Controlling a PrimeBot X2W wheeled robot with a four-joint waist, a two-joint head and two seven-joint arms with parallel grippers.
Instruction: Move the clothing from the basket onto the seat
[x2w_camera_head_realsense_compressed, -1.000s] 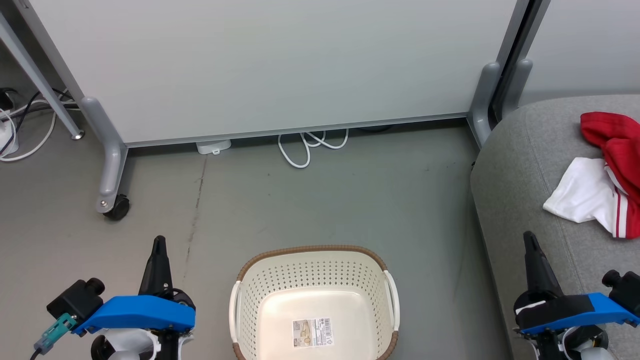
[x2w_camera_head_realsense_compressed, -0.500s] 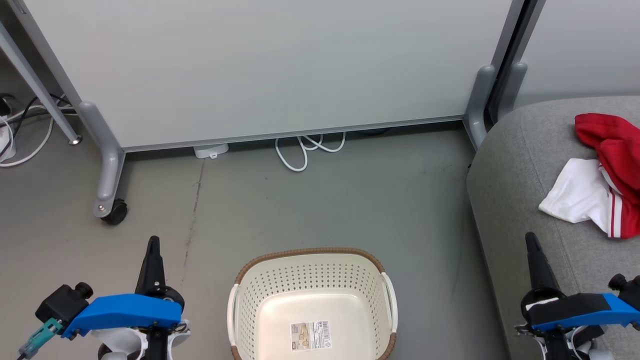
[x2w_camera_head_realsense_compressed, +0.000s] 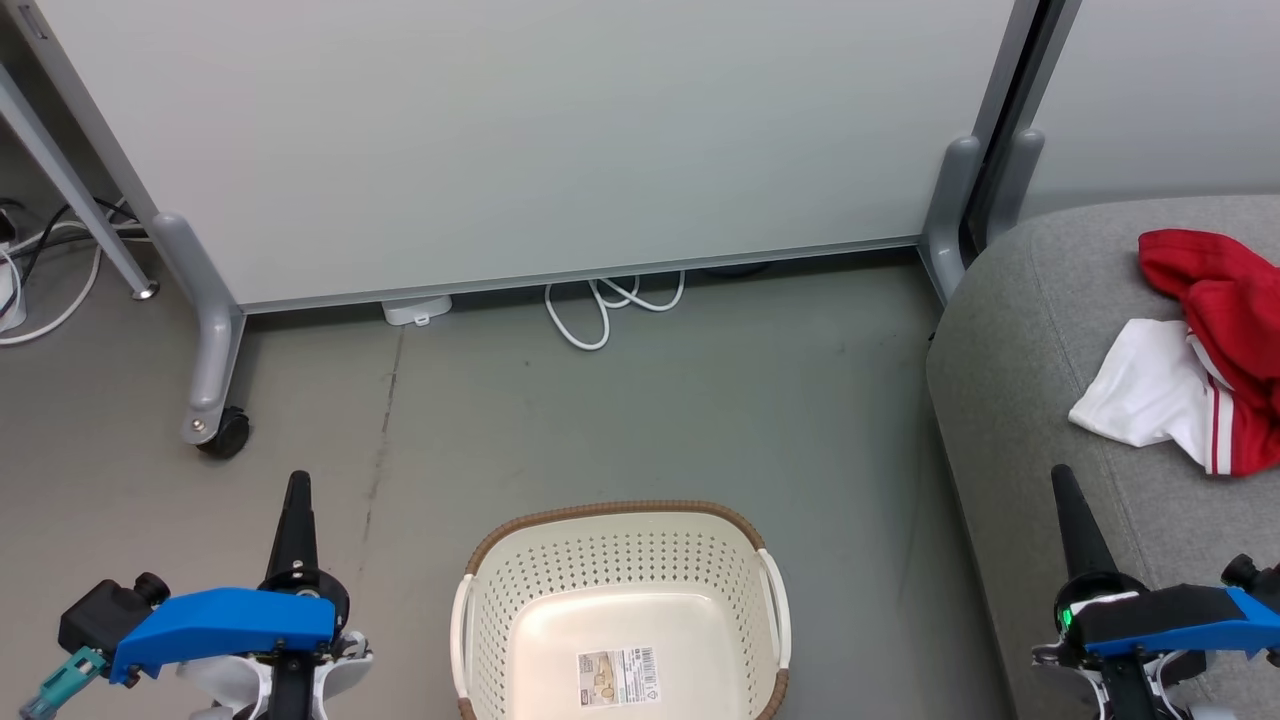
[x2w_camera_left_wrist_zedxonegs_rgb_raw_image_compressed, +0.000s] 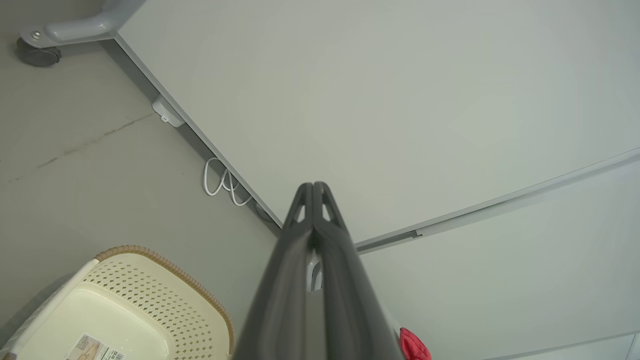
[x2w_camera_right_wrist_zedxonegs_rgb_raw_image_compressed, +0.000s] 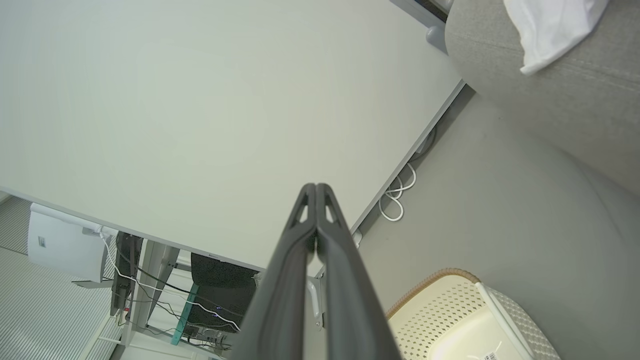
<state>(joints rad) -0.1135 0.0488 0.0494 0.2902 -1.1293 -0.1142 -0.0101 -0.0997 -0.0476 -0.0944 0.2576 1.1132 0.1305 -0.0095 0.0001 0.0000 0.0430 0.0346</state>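
The big light-grey cloth sofa seat with a round corner is on the right side. It is the place where the clothes should end up.

The cream-white plastic basket with lots of little holes and a brown woven-look rim sits on the grey floor. It is near the robot and to the left of the seat. I see no clothes in the part of it that shows. The nearest bit is cut off by the edge of the head view.

The soft bright red clothing with a white part and thin red-and-white stripes lies in a crumpled heap on top of the seat, far over to the right. It is well apart from the basket and from both pincers.

The left gripper is near, to the left of the basket. The right gripper is near, by the front edge of the seat. Each has its two dark fingers pressed together and pinches nothing.

A small paper sticker is on the smooth basket bottom.

So I think the job is done, or almost. What may be left is a look at the hidden near part of the basket.
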